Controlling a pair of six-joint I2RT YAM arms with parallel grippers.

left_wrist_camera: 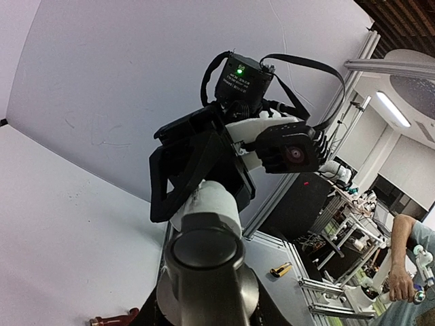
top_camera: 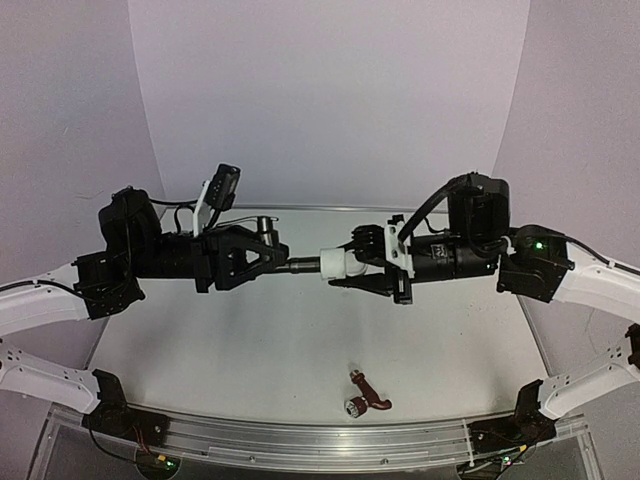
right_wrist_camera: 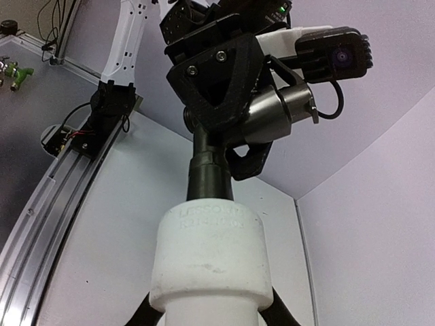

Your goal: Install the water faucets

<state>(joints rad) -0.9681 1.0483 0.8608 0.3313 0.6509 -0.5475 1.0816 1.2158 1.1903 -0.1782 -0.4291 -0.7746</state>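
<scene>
My left gripper (top_camera: 275,258) is shut on the dark grey faucet (top_camera: 262,238), held level above the table. The faucet's dark stem (top_camera: 300,266) sits in the end of a white pipe fitting (top_camera: 335,264), which my right gripper (top_camera: 352,266) is shut on. The right wrist view shows the white fitting (right_wrist_camera: 207,258) close up with the dark stem (right_wrist_camera: 209,170) entering it. The left wrist view shows the faucet's round end (left_wrist_camera: 204,255) against the fitting (left_wrist_camera: 211,202). The reddish-brown faucet (top_camera: 367,397) lies on the table near the front edge.
An aluminium rail (top_camera: 300,440) runs along the table's front edge between the arm bases. White walls close the back and both sides. The white table (top_camera: 250,340) lies below the joined parts.
</scene>
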